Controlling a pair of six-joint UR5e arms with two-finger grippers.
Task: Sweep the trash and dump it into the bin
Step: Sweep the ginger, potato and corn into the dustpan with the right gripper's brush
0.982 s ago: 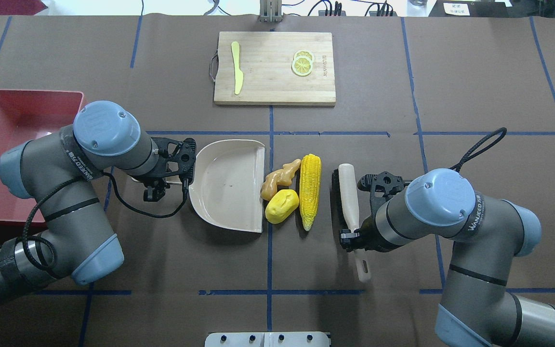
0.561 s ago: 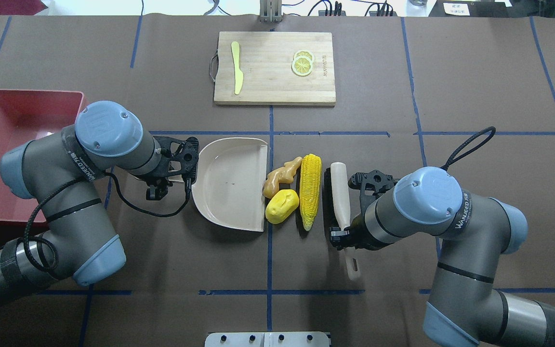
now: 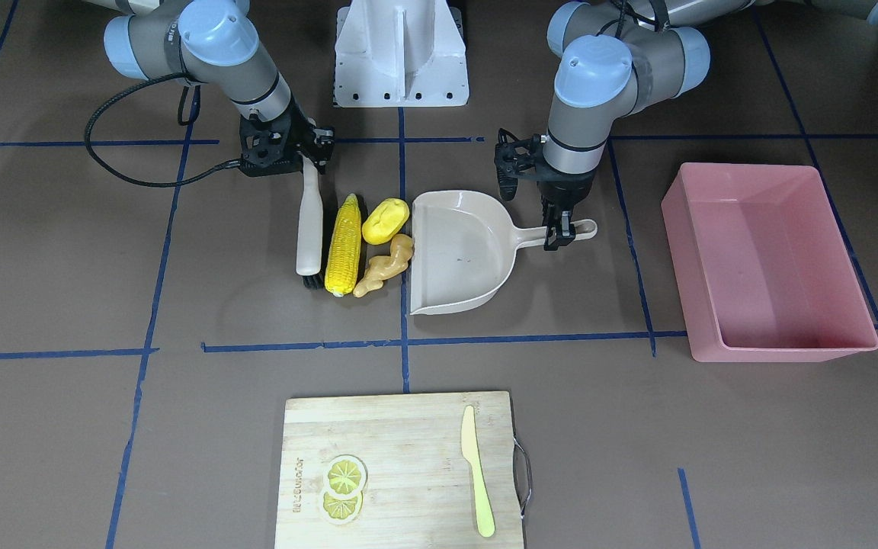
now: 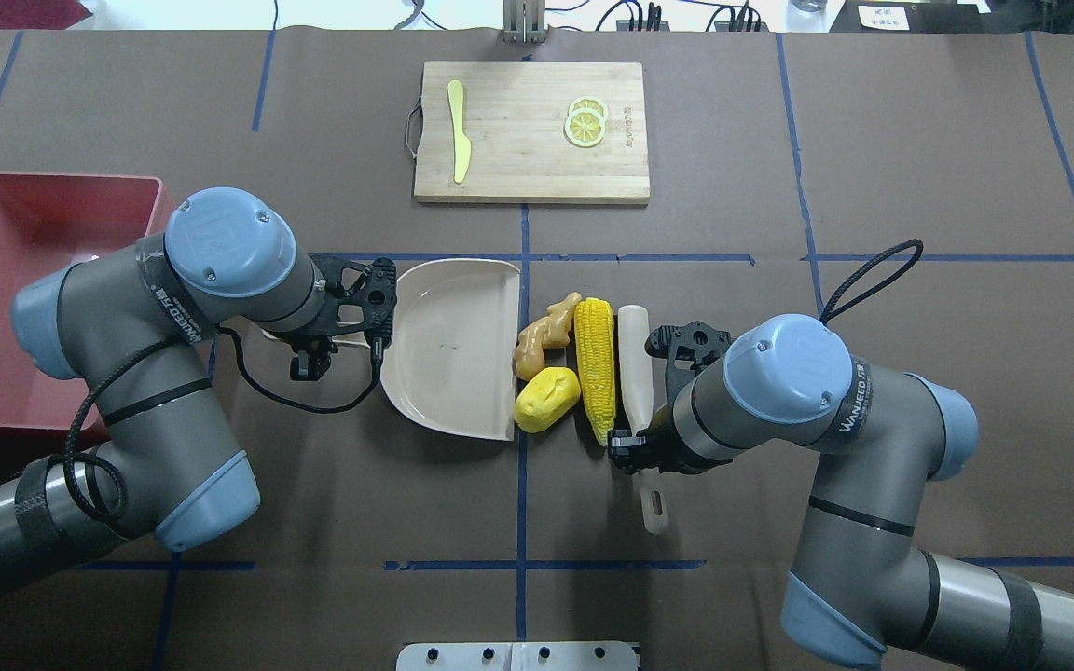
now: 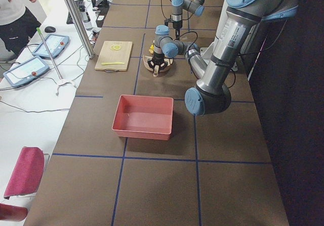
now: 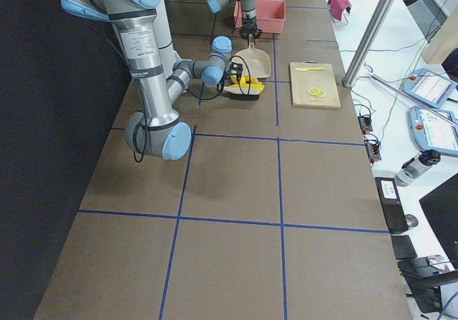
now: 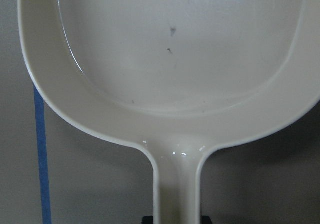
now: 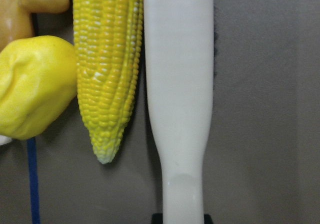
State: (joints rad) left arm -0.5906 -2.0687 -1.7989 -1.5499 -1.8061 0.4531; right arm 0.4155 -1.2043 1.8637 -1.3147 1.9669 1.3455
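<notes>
The yellow corn cob, the yellow potato-like lump and the tan ginger root lie in a cluster at the open edge of the beige dustpan. My left gripper is shut on the dustpan's handle. My right gripper is shut on the handle of a cream brush, which lies flat against the corn's right side. The right wrist view shows the brush touching the corn, with the lump beside it. The pink bin stands at the far left, behind my left arm.
A wooden cutting board at the back holds a pale knife and lemon slices. The robot's white base plate is at the near edge. Blue tape lines cross the brown table.
My right arm slid the brush left until it met the corn, nudging the corn toward the pan. My left arm shifted the dustpan slightly right, toward the toy foods.
</notes>
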